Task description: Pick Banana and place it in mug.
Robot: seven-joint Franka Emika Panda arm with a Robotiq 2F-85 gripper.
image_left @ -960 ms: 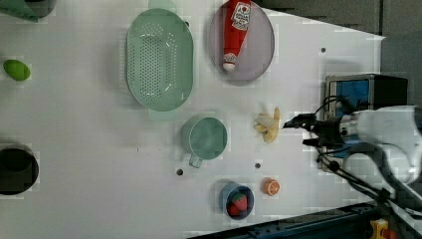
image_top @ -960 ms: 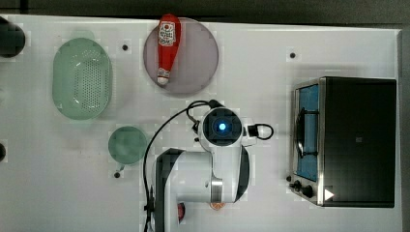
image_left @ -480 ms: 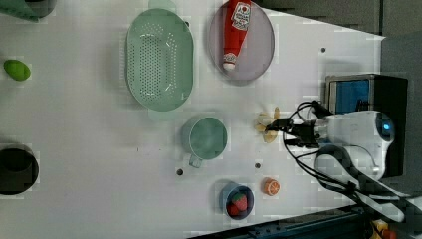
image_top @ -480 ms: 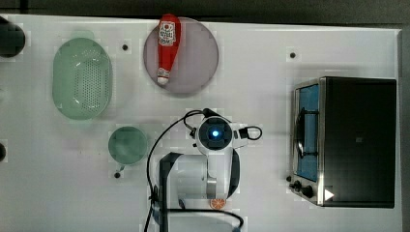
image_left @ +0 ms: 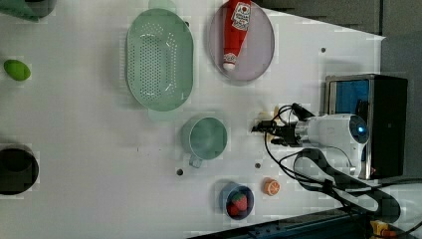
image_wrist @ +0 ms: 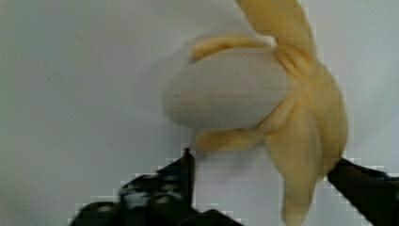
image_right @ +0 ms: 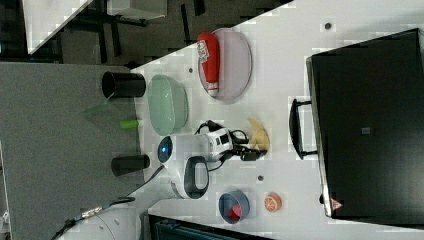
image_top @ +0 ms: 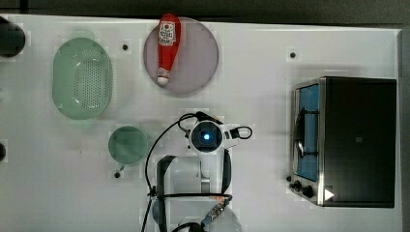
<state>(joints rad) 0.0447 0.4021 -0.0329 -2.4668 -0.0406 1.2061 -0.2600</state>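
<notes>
So, going from the top view first: the arm is sitting right over the spot beside the mug [image_top: 127,144], on the top view's right of it, and its round wrist housing is covering most of the banana, so nothing to judge there. The ketchup bottle [image_top: 167,47] is lying on its plate, well beyond the mug.

Left view: the pincer [image_left: 261,126] is reaching toward the mug [image_left: 205,138] from the left view's right, and just a pale sliver of the banana [image_left: 266,107] is peeking out next to the cabling. Too little of it is showing to read its pose.

Right view is the better one: the banana [image_right: 258,134] is lying flat on the white surface [image_right: 290,60] between the toaster oven [image_right: 370,120] and the arm, with the pincer [image_right: 250,149] just beside it.

Wrist view: the banana [image_wrist: 244,89] is showing as a half-peeled toy, cream flesh in the middle with yellow peel flaps splaying out. The pincer [image_wrist: 263,162] is spread open, one finger [image_wrist: 181,172] near a lower flap, the other poking in at the edge by the longest flap, neither one clamping anything. I'm guessing it's light, hollow plastic, stiff and a bit slick, so the flaps are looking like bad handles. Squeezing across the plump cream body seems safest. The peel's far tips are cut off, so I can't tell how far they're reaching.
</notes>
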